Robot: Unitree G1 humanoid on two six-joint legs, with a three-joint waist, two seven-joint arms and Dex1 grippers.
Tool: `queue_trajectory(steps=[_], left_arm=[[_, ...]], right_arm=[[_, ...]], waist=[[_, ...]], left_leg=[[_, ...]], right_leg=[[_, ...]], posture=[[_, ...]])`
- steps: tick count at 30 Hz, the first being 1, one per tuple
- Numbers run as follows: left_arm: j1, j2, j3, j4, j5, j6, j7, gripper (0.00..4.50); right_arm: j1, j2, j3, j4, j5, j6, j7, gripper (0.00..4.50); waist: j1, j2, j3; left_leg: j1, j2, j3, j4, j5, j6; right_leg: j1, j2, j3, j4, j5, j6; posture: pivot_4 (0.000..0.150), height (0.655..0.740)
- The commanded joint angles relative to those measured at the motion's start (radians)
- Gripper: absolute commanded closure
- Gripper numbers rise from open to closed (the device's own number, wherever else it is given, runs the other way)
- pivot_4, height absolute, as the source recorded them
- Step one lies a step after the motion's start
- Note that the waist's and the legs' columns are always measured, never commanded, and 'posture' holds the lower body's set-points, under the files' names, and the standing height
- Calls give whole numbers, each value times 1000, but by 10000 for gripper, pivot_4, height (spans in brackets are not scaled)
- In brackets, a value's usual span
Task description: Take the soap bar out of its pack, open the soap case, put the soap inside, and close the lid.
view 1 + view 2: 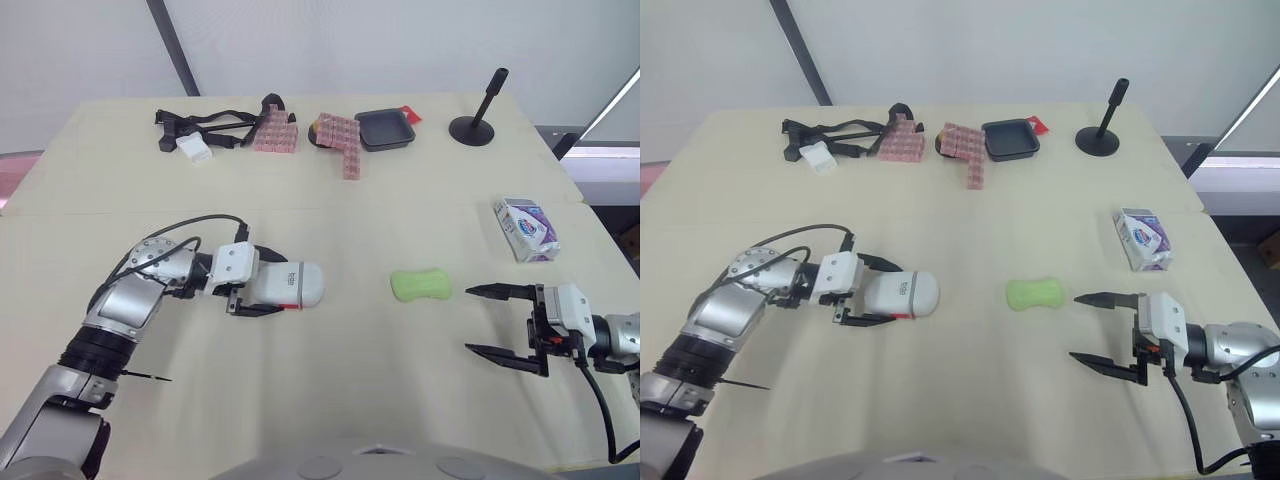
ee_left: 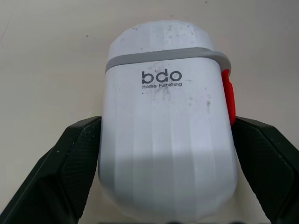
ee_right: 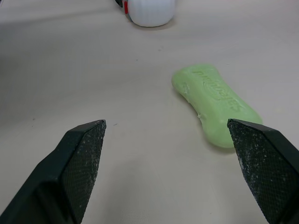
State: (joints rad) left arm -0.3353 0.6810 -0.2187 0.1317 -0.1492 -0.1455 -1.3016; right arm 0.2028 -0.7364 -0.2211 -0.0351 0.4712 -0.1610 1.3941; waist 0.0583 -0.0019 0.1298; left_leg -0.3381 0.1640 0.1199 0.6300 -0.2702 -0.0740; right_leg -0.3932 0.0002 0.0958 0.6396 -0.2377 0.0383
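The beige counter (image 1: 330, 210) carries all items.

The white case (image 1: 288, 285) is lying on its side at the left, clamped between the two fingers of the left gripper (image 1: 272, 281). Its lid is closed. A grey band runs round it and a red clasp is seen on one side. "bdo Home Furnishing" is printed on it in dark letters.

The right gripper (image 1: 469, 318) is held wide open at the right, with nothing between its fingers.

The white and purple pack (image 1: 526, 229) is lying farther back on the right; its print cannot be read.

The green soap (image 1: 420, 285) is lying bare on the counter between case and right gripper, near the open fingers but apart from them. A word is embossed on its top and is not legible.
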Motion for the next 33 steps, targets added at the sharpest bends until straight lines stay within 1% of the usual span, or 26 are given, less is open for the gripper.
queue_trajectory(steps=[1,23,26,27,33], left_arm=[[3,0,1,-2,15,-34,16,0],[-7,-15,-1,36,31,-83,23,0],[-17,-26,4,48,30,-93,33,8504],[-19,-28,5,50,30,-91,36,10306],[-18,-28,5,49,29,-99,32,10298]], right_arm=[[11,-12,-15,-9,5,-16,-4,338],[22,-32,-14,-36,8,4,-15,338],[23,-34,-12,-49,8,14,-22,0],[24,-34,-12,-51,8,17,-23,0],[31,-37,-15,-66,10,28,-27,0]], waist=[[0,0,0],[-1,0,0],[-1,0,0],[0,0,0],[-1,0,0]], left_leg=[[0,0,0,0,0,0],[0,0,0,0,0,0],[0,0,0,0,0,0],[0,0,0,0,0,0],[-1,0,0,0,0,0]], right_leg=[[0,0,0,0,0,0],[0,-1,-1,0,0,0],[0,-1,-1,0,0,0],[0,-1,-1,0,0,0],[0,-1,-1,-1,0,0]], posture=[[1500,7400],[1500,7400],[1500,7400],[1500,7400],[1500,7400]])
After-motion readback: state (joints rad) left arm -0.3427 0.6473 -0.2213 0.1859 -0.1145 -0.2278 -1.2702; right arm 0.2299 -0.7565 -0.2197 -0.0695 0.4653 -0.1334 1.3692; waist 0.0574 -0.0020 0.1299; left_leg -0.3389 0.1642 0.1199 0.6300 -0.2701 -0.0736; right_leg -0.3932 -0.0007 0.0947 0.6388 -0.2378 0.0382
